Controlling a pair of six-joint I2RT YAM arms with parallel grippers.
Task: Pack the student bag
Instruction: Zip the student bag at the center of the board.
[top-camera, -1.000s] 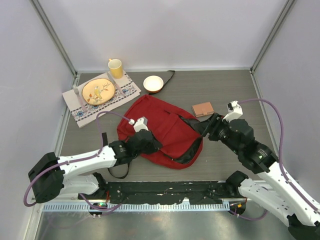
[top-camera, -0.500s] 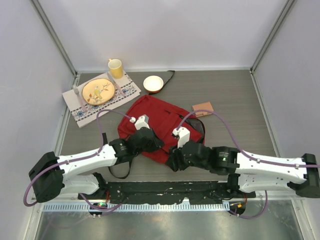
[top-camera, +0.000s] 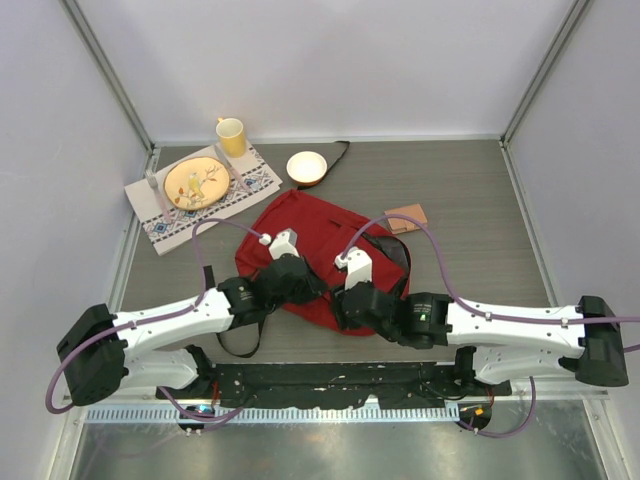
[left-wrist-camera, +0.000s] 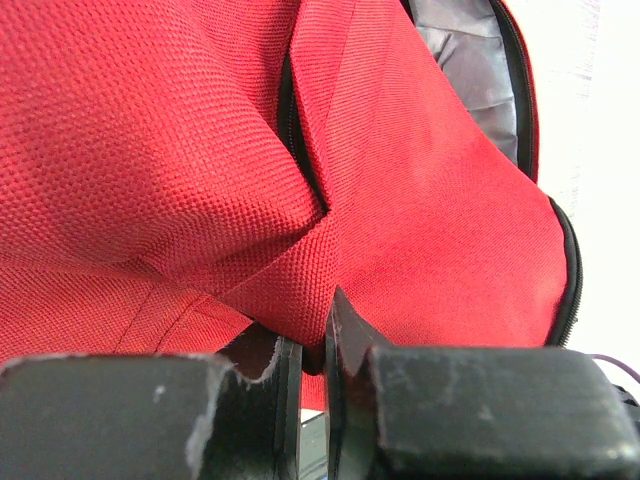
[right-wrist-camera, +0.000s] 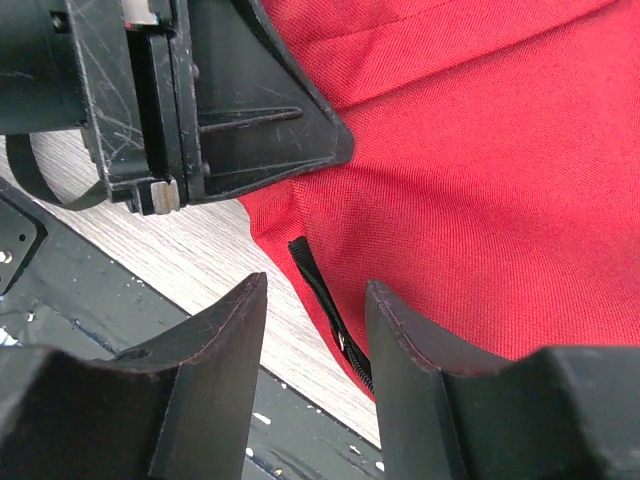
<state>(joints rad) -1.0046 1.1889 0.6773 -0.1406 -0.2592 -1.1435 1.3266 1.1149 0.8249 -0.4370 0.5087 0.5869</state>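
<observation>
- Top view: the red bag is lying mid-worktop, its mouth gaping on the right side.
- Over the last second the right arm has been swinging away from the bag's right edge and across to its near edge. The right claw is now sitting just beside the left claw.
- The bag is looking more bunched than a second ago, with less dark lining showing.
- Judging from this, the arms are likely teaming up on the near edge to reposition or open the bag. Nothing appears packed yet.
- A small brown flat item is waiting just beside the bag's far right. A plate, mug and bowl are standing close together at the back.
- Left wrist view: the left claw is clenching a fold of the bag. The cloth is a coarse, grainy weave, soft and creasing into ridges. Smooth grey lining is showing behind a black zip line.
- Right wrist view: the right claw is released, its fingers spread either side of a black zip tab at the edge of the bag. The left claw is sitting just above, hard black plastic, scuffed. Grey wood-grain worktop is showing beneath.
</observation>
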